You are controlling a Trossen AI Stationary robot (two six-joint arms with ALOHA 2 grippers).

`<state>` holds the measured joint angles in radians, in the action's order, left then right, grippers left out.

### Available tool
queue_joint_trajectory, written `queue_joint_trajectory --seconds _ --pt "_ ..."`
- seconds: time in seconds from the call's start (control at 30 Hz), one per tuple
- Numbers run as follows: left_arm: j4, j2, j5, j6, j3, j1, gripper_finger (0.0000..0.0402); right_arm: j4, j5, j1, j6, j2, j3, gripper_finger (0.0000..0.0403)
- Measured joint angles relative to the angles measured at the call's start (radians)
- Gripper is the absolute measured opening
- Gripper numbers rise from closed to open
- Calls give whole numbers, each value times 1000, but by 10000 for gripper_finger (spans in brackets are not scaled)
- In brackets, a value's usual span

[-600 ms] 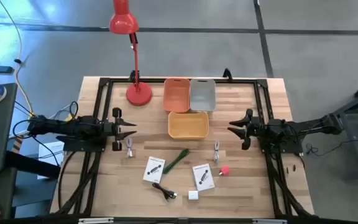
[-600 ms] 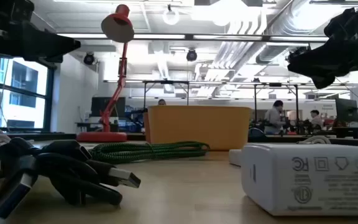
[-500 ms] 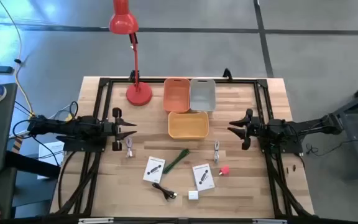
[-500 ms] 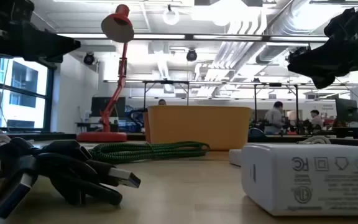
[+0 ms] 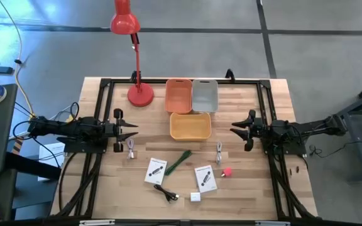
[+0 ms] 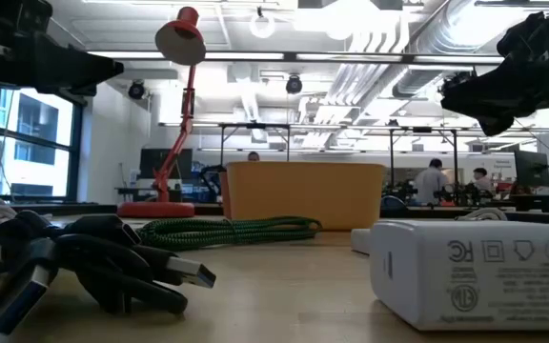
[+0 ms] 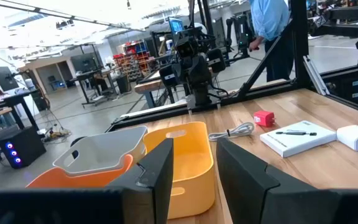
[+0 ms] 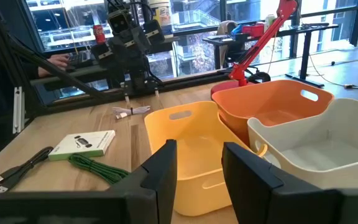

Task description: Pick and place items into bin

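Note:
Both grippers hover above the table, open and empty. My left gripper (image 5: 131, 130) is at the left and my right gripper (image 5: 234, 128) at the right, with a yellow bin (image 5: 190, 125) between them. In front of the bin lie two bundled white cables, two white cards (image 5: 156, 170) (image 5: 205, 178), a bundled green cable (image 5: 178, 161), a red-pink cube (image 5: 227, 172), a black cable (image 5: 167, 193) and a white block (image 5: 195, 196). All of them lie flat on the table. In the low view the black cable (image 6: 84, 262) and the block (image 6: 475, 276) are nearest.
An orange bin (image 5: 178, 95) and a grey bin (image 5: 205, 95) stand side by side behind the yellow bin. A red desk lamp (image 5: 139, 94) stands at the far left of the table. A black frame (image 5: 105, 85) runs along the table's edges. People show in the room behind.

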<state>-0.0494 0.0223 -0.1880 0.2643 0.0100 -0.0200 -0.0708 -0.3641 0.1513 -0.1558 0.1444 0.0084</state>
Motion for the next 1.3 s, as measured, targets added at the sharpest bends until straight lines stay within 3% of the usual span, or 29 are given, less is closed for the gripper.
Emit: queue_joint_trajectory --seconds 1.3 --pt "-17 0 0 -7 0 0 111 0 0 0 0 0 0 119"
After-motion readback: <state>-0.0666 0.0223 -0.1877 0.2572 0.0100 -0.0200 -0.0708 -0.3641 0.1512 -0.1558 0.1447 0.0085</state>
